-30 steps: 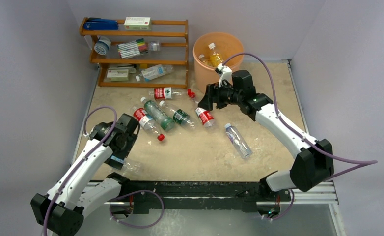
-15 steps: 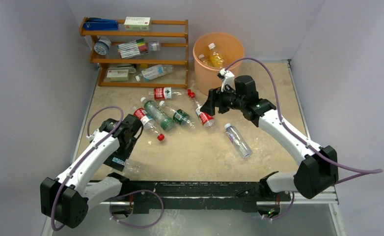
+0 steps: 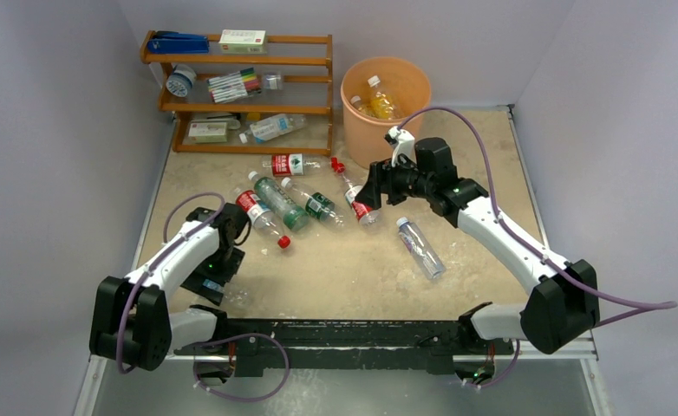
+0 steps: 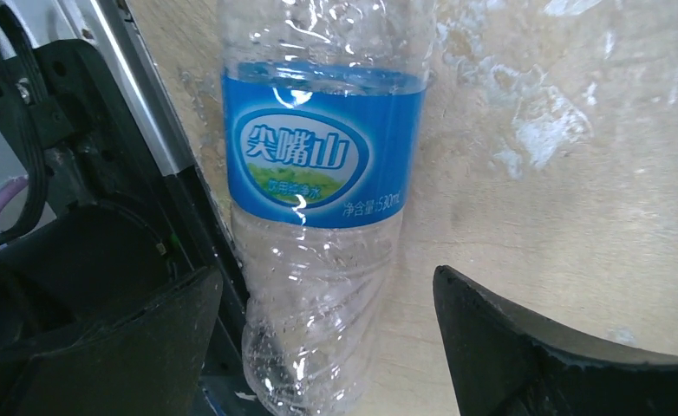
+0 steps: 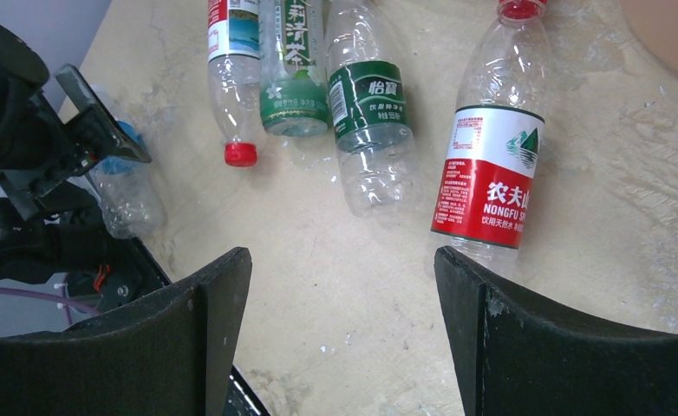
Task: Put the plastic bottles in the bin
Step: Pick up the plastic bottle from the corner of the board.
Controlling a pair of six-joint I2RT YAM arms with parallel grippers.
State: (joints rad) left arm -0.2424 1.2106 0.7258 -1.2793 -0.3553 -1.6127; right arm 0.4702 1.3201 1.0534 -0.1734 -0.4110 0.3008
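Left jaws stand open astride the blue-label bottle [image 4: 322, 173], which lies at the near edge of the surface [image 3: 344, 269], lower left in the top view. We judge its thin crumpled wall may buckle and squirt free. Right jaws hover open and empty over the red-label bottle [image 5: 489, 173], off-centre, so one finger may shove it. The bin [image 3: 386, 87] sits upper middle.

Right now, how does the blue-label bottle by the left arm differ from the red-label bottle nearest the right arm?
The blue-label bottle lies at the near edge of the table, beside the base rail; the red-label bottle lies mid-table, nearer the bin. The blue-label bottle sits between the left gripper's open fingers; the red-label bottle lies ahead of the right gripper. Both are clear plastic, lying on their sides.
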